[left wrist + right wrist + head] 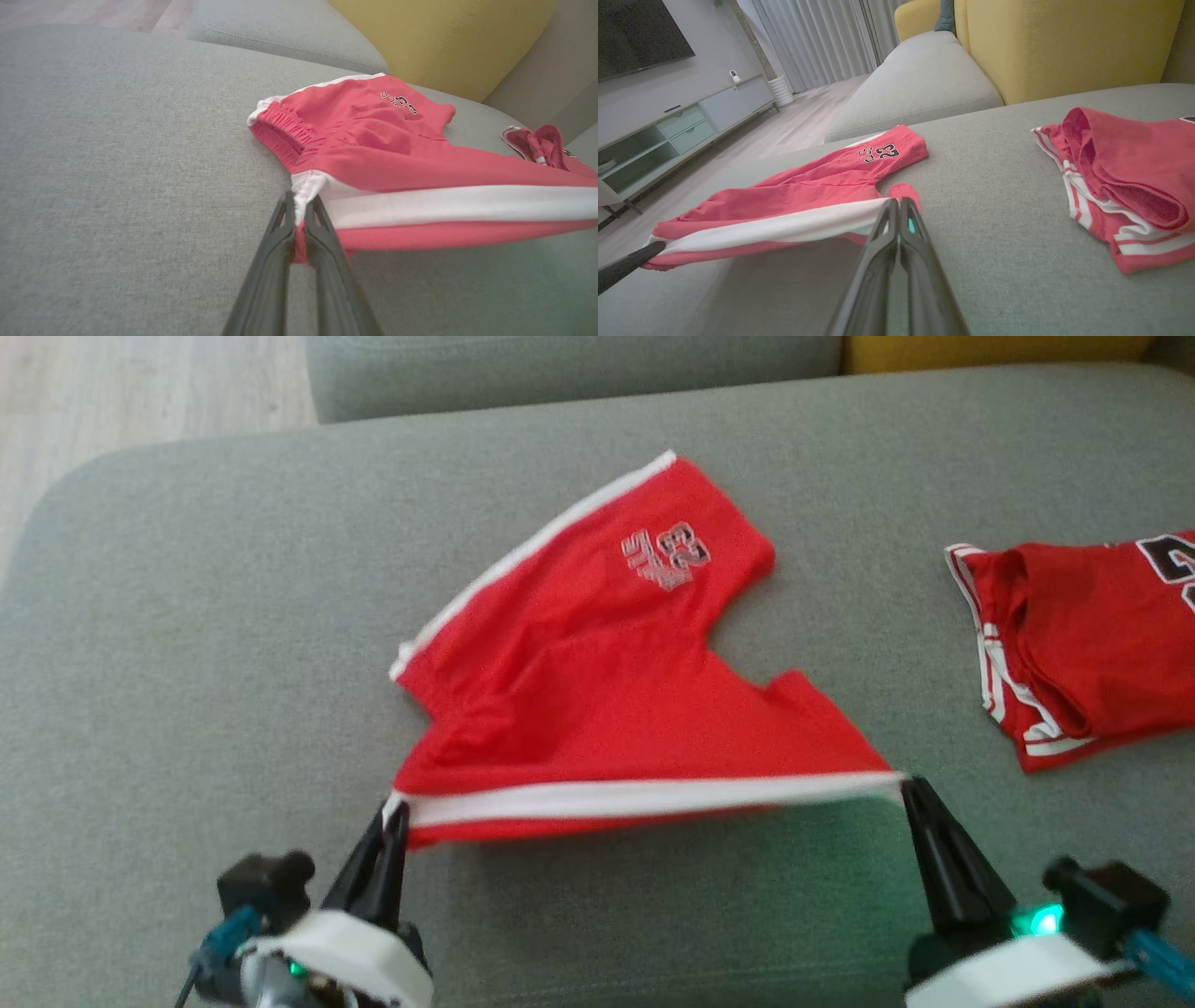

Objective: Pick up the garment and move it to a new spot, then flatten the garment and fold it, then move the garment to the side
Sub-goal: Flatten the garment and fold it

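The left gripper [399,810] has its jaws pinched shut on the waistband corner of the red shorts [597,691], right where the white stripe [653,798] begins. The right gripper [907,791] is clamped just as tightly on the other end of that stripe, at the leg hem. Between them the striped edge hangs taut, raised off the grey cushion [187,616], while the far leg with the number print lies flat on it. A second red garment [1074,644] lies folded to the right, apart from the shorts. A yellow cushion [1064,42] stands behind.
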`<state>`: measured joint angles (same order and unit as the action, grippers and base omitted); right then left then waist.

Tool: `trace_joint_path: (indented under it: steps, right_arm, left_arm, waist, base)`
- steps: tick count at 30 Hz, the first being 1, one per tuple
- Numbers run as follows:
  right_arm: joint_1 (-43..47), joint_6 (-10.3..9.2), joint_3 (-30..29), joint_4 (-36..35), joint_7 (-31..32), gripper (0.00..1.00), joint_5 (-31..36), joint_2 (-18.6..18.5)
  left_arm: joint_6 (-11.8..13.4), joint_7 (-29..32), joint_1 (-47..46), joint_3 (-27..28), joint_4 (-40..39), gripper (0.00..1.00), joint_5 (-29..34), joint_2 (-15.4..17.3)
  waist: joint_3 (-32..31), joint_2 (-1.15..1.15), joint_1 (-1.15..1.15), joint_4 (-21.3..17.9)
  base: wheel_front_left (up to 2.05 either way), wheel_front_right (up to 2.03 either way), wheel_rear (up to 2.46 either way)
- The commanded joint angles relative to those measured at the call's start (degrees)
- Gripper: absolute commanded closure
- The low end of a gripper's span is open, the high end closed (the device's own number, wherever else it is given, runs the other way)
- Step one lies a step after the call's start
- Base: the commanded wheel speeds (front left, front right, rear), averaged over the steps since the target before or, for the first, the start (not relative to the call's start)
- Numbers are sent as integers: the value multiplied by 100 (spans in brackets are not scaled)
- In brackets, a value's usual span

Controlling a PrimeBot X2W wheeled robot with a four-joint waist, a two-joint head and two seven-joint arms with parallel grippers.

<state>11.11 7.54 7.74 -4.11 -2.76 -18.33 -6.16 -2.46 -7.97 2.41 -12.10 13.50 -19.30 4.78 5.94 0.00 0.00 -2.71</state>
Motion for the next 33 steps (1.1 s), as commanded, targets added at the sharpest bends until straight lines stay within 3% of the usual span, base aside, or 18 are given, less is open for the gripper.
trace_joint_path:
  steps: [1, 7, 14, 24, 33]
  right_arm:
    - [-37, -5, -62, -307, 30, 100, 53, -62]
    - [482, -5, -400, -1082, 542, 100, 189, 52]
    - [-45, -5, -571, -966, 808, 100, 146, -141]
    - [-2386, -5, -140, 437, 892, 100, -133, -984]
    - [-4494, -5, 747, 2230, 761, 100, -511, -1343]
  left_arm:
    - [118, 48, -18, 300, -265, 100, -19, 164]
    - [343, 729, 553, 250, -1451, 100, -96, 214]
    - [273, 1448, 157, 91, -1732, 100, -300, 221]
    - [-82, 2034, -1402, -55, -965, 100, -842, 62]
    - [-265, 1926, -2503, -172, -90, 100, -1304, -101]
  waist:
    - [-58, 0, 0, 33]
    - [-104, 0, 0, 88]
    - [167, 0, 0, 245]
    - [1029, 0, 0, 552]
    - [1479, 0, 0, 904]
  base:
    - [0, 0, 0]
    - [0, 0, 0]
    - [0, 0, 0]
    - [0, 0, 0]
    - [0, 0, 0]
